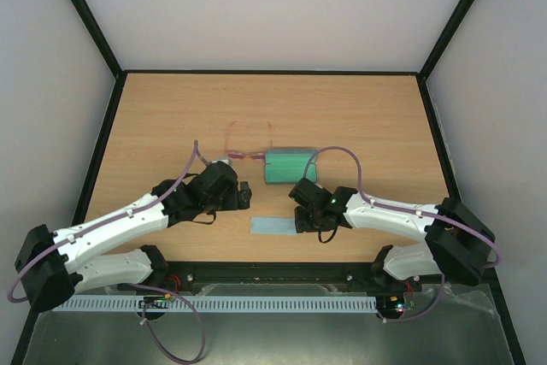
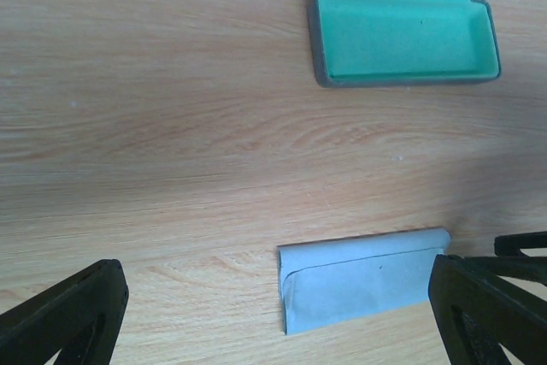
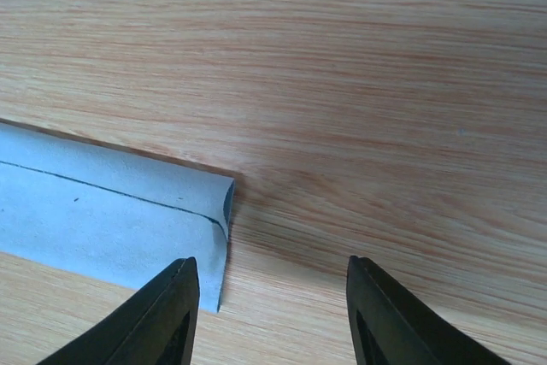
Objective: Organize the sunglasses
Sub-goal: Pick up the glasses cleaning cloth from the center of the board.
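Presently, right gripper (image 3: 269,264): fingers standing partly apart, hanging low over the end of the folded cloth (image 3: 102,211), pinching nothing.
Left gripper (image 2: 275,267): spreading wide, hovering above the table (image 1: 359,117), holding nothing.
Cloth: lying flat, light blue, between both grippers.
Case (image 1: 291,167): sitting open beyond the cloth, green lining facing up.
Sunglasses (image 1: 246,156): resting on the table just beside the case's left end, apart from both grippers.

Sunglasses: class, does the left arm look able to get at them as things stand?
Probably yes. The sunglasses lie on bare table just beyond the left tool, which is open and empty; the open case sits beside them, not in between.
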